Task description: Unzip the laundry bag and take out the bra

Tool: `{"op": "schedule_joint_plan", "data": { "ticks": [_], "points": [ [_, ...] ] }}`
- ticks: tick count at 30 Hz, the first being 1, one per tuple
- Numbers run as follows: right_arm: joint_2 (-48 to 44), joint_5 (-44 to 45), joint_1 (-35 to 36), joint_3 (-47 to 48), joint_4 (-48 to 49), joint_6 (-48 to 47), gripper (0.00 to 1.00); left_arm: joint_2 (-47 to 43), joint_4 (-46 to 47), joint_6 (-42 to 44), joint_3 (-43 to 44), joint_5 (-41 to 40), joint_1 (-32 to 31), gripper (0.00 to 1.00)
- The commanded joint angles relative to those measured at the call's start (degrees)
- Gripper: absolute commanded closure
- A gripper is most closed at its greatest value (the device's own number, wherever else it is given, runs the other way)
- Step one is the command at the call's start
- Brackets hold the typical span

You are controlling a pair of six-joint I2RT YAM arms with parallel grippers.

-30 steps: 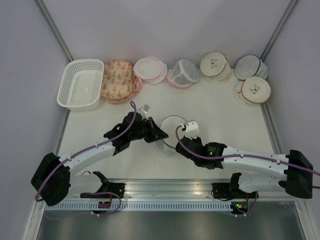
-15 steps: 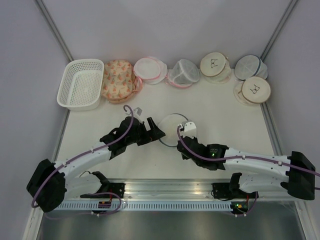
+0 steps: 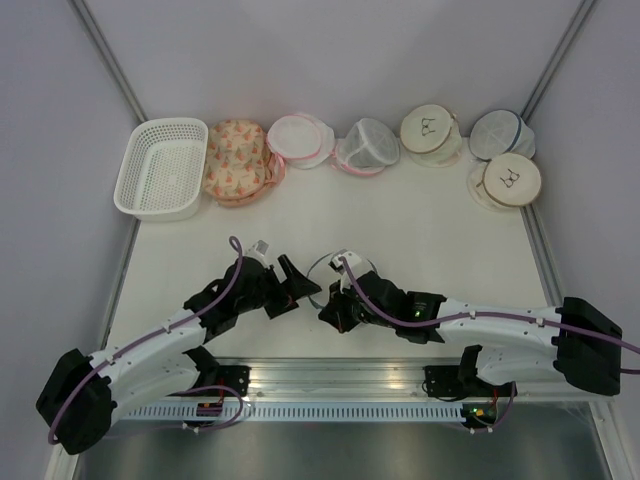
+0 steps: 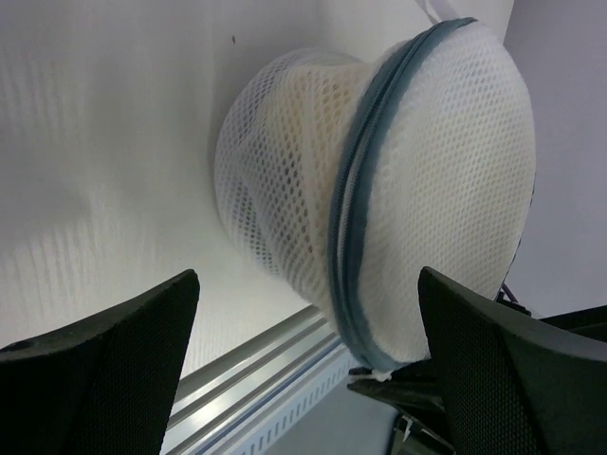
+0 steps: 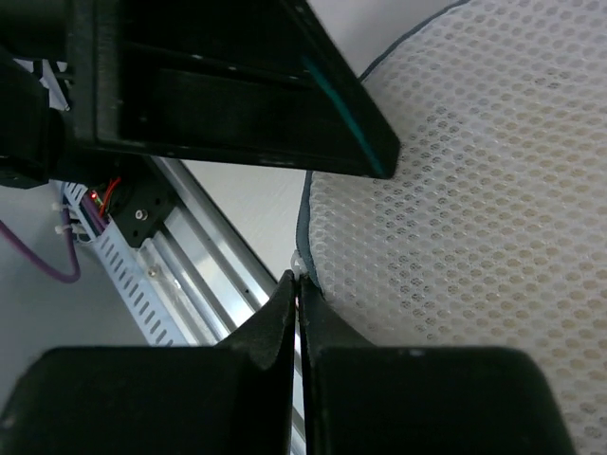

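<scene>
- Two changes from a second ago: the left tool (image 3: 298, 283) has let go and now gapes wide, and the laundry bag (image 4: 408, 180) has ended up closer to the table's (image 3: 430, 235) near edge.
- Right tool (image 5: 297, 284) is clamped tight, apparently on a small white tab (image 5: 298, 259) at the bag's blue zip (image 4: 343, 237).
- Bag stands upright between the two tools. The zip looks closed wherever I can see it, so I'd guess the unzipping has barely started and the left is about to regrip.
- White table, plain grey walls (image 3: 330, 60). A white basket (image 3: 160, 182) and other wash bags (image 3: 430, 130) line the far edge.
</scene>
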Motion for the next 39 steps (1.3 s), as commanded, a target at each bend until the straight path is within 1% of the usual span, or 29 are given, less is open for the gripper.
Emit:
{"op": "schedule_joint_plan", "data": {
  "ticks": [1, 4, 7, 8, 10, 11, 13, 14, 15, 18, 19, 20, 21, 23, 24, 26, 27, 30, 33, 34, 37, 39],
  "points": [
    [1.7, -6.7, 0.1, 0.7, 6.6, -0.5, 0.99, 3.0, 7.3, -3.8, 1.0, 3.3, -0.2, 0.00],
    [2.4, -7.6, 0.1, 0.7, 6.3, -0.6, 1.00, 4.8, 10.6, -4.5, 1.1, 3.9, -0.4, 0.01],
    [2.1, -7.4, 0.2, 0.3, 5.9, -0.6, 1.00, 6.2, 13.1, -4.5, 1.0, 4.7, -0.7, 0.10],
    [1.7, -7.2, 0.2, 0.1, 5.6, -0.7, 1.00, 6.5, 15.1, -4.5, 0.8, 5.5, -0.7, 0.25],
    [1.3, -6.4, 0.2, 0.1, 4.0, -0.9, 1.00, 7.2, 17.0, -4.5, -0.1, 6.2, -0.7, 0.45],
    [0.8, -6.1, 0.2, 0.2, 3.4, -1.0, 0.99, 7.4, 17.7, -4.6, -0.4, 6.6, -0.7, 0.67],
    [-0.3, -5.3, 0.2, 0.2, 1.3, -1.2, 1.00, 7.3, 17.7, -4.8, -0.9, 6.4, -0.7, 0.83],
    [-0.7, -4.4, 0.2, 0.3, 0.3, -1.3, 1.00, 7.1, 17.1, -4.8, -1.1, 6.1, -0.7, 0.93],
    [-1.1, -4.2, 0.2, 0.5, -0.6, -1.3, 0.99, 7.0, 16.8, -4.8, -1.2, 6.0, -0.7, 0.97],
    [-2.8, 0.4, 0.2, 1.6, -7.9, -2.3, 0.99, 5.9, 15.6, -4.2, -1.5, 5.4, -0.7, 0.98],
    [-3.8, 1.8, 0.2, 2.0, -12.6, -2.5, 0.99, 5.1, 15.1, -3.9, -1.5, 4.8, -0.7, 0.98],
    [-4.4, 3.6, 0.2, 2.8, -15.2, -2.6, 1.00, 4.7, 14.4, -3.5, -1.4, 4.6, -0.7, 0.98],
    [-4.9, 7.6, 0.2, 3.3, -20.4, -2.5, 0.99, 4.4, 13.3, -2.9, -1.1, 4.2, -0.7, 0.98],
    [-6.3, 11.8, 0.2, 4.5, -25.2, -1.7, 1.00, 3.5, 12.4, -2.0, -0.9, 3.4, -0.7, 0.98],
    [-6.7, 16.0, 0.2, 4.9, -29.9, -1.3, 1.00, 3.3, 12.0, -1.8, -1.0, 3.2, -0.7, 0.98],
    [-7.3, 19.4, 0.2, 5.9, -33.8, 0.0, 0.99, 3.2, 11.8, -1.2, -0.7, 3.2, -0.7, 0.98],
    [-7.4, 22.9, 0.2, 6.2, -36.9, 0.6, 1.00, 3.4, 11.9, -1.0, -0.6, 3.2, -0.7, 0.98],
    [-7.3, 29.5, -0.1, 6.7, -40.0, 2.6, 1.00, 4.7, 12.3, 0.4, 0.4, 4.1, -0.7, 0.98],
    [-5.7, 33.3, -1.0, 6.8, -39.8, 3.3, 0.99, 7.4, 13.7, 2.0, 1.8, 6.3, -0.7, 0.98],
    [-4.0, 36.0, -1.3, 6.9, -39.5, 3.2, 1.00, 8.3, 14.9, 2.7, 2.5, 7.8, -0.7, 0.98],
    [-0.2, 39.7, -1.5, 7.8, -38.7, 4.0, 1.00, 12.5, 14.8, 7.9, 6.6, 9.6, -0.7, 0.98],
    [1.6, 39.8, -1.5, 8.8, -38.0, 4.2, 1.00, 16.0, 13.6, 11.0, 11.4, 9.5, -0.6, 0.98]
  ]
}}
